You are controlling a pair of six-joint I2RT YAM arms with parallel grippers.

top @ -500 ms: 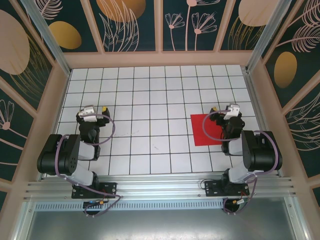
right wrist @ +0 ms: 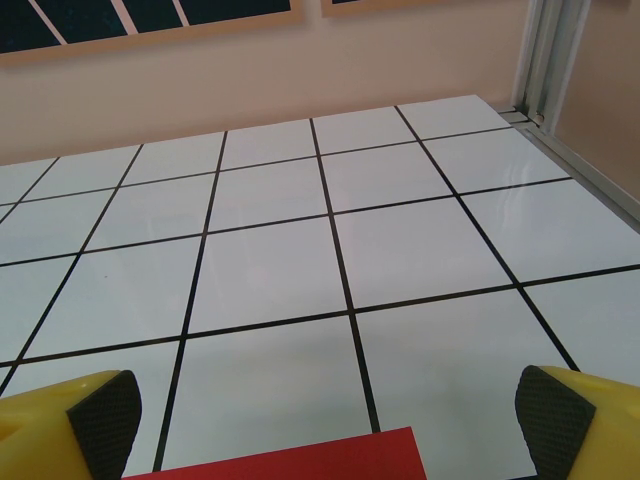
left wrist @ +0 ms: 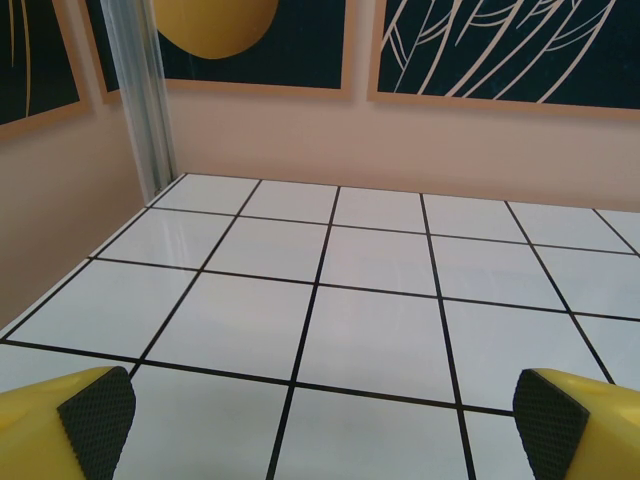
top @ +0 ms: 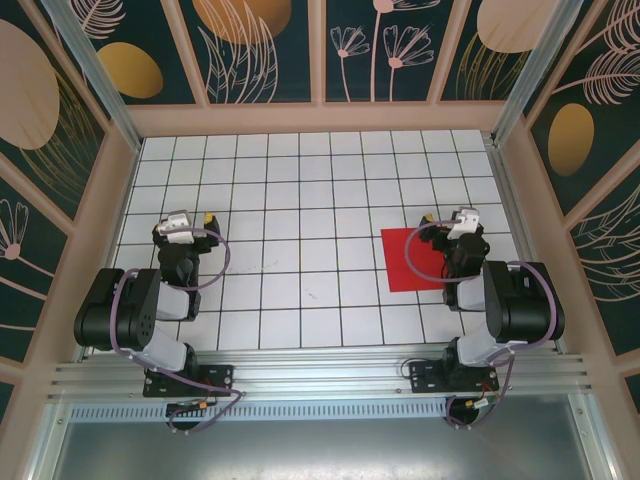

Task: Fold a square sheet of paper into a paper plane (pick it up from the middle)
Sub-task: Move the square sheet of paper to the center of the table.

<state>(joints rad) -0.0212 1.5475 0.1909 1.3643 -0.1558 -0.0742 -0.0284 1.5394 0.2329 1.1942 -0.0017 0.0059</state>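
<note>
The square sheet of paper (top: pixel 408 258) is bright red and lies flat on the white grid table, right of centre. Its right part is hidden under my right arm. My right gripper (top: pixel 447 219) hovers over the sheet's far right part, open, with nothing between its fingers. In the right wrist view the sheet's far edge (right wrist: pixel 300 462) shows low between the open yellow fingers (right wrist: pixel 100 415) of that gripper (right wrist: pixel 330 420). My left gripper (top: pixel 190 217) is open over bare tiles on the left, far from the sheet. The left wrist view has this gripper (left wrist: pixel 325 425) wide open above tiles.
The white tiled table (top: pixel 300 190) is boxed in by peach walls with dark floral panels (top: pixel 260 50). An aluminium post (left wrist: pixel 145 100) stands at the far left corner, another post (right wrist: pixel 545 55) at the far right. The arm bases sit on a rail (top: pixel 320 375) at the near edge.
</note>
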